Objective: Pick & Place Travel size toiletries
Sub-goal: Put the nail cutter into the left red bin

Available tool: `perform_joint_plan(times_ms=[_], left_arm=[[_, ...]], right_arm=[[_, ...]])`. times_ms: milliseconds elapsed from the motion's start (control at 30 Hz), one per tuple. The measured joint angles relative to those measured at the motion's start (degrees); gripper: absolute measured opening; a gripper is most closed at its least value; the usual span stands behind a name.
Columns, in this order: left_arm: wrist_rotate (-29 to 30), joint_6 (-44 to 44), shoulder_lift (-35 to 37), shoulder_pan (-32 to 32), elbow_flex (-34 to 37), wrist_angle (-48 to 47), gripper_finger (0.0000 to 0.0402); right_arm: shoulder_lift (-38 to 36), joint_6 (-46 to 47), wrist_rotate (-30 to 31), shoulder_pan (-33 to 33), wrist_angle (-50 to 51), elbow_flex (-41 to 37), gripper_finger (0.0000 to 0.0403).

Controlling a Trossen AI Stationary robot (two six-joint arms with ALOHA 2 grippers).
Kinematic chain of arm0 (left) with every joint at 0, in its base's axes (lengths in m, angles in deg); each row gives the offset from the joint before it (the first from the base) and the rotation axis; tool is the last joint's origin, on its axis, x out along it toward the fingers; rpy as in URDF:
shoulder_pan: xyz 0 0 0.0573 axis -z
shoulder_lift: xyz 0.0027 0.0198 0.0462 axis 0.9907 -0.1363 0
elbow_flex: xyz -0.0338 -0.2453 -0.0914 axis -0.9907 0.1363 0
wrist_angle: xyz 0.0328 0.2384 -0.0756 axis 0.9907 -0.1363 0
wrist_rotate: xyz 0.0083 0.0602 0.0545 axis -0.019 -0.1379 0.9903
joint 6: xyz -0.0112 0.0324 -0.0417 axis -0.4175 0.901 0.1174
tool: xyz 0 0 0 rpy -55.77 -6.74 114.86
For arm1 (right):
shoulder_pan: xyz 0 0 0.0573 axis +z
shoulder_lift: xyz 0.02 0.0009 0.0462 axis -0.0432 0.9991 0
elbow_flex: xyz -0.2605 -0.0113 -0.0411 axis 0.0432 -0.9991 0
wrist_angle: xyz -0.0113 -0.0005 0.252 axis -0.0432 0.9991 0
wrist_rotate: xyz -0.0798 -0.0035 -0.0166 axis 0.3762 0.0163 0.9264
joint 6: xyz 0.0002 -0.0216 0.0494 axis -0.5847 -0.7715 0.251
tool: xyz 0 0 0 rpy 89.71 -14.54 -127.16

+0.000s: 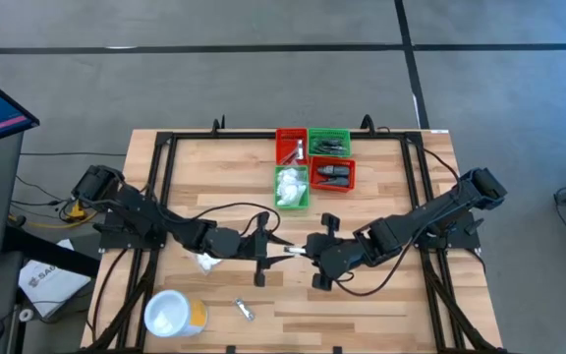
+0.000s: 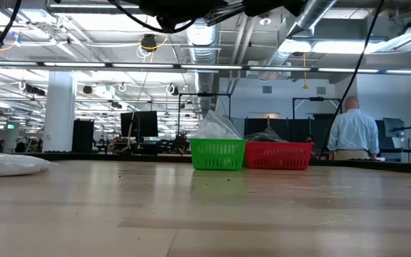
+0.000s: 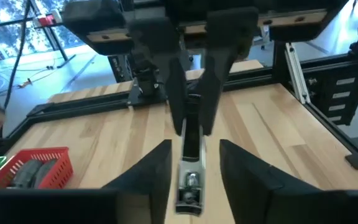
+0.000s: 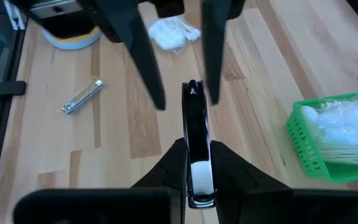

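A slim black toiletry stick with a silvery end (image 1: 296, 252) hangs above the middle of the table, between my two grippers. My right gripper (image 4: 197, 146) is shut on one end of it. My left gripper (image 3: 196, 146) faces it from the table's left side and is open. Its fingers (image 4: 148, 62) stand on either side of the stick's other end (image 4: 192, 87), with a gap on each side. A white wrapped packet (image 1: 206, 262) and a silver nail clipper lie flat on the wood. My right gripper pinches the stick between its two fingers at the end with the pale patch (image 4: 194, 134). The stick lies along the fingers and juts out ahead of them toward the left gripper. It is lifted clear of the table.
Two red and two green bins (image 1: 312, 162) stand together at the far middle; the near green one (image 4: 328, 140) holds white packets. A white round tub (image 1: 170, 315) sits near the front left corner. A black frame (image 1: 155, 177) borders the table. A person stands far behind in the room (image 2: 352, 132).
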Motion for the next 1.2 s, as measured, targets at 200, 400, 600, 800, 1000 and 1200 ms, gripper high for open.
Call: perform_joint_plan(times_ms=[200,400,600,800,1000,1200], left_arm=[[1.6,0.4,3.6,0.1,0.0,-1.1,0.0158],[1.8,0.5,7.1,0.1,0.0,-3.4,0.0168],[1.8,0.5,7.2,0.1,0.1,-3.5,0.0164],[1.7,0.0,7.2,0.1,0.1,-3.7,0.0163],[1.7,0.0,7.2,0.1,0.1,-3.7,0.0163],[1.4,0.0,7.2,0.3,0.1,-3.7,0.0163]], right_arm=[[0.0,0.0,0.0,-0.4,1.3,0.0,0.0035],[0.0,0.0,0.0,-2.6,1.9,0.0,0.0035],[-0.1,-0.3,0.1,-6.9,2.7,0.1,0.0035],[-0.1,-2.8,0.0,-11.3,2.8,0.1,0.0035],[-0.1,-4.7,-0.8,-16.5,2.8,0.1,0.0035],[-0.1,-7.5,-2.9,-22.6,2.8,0.1,0.0035]])
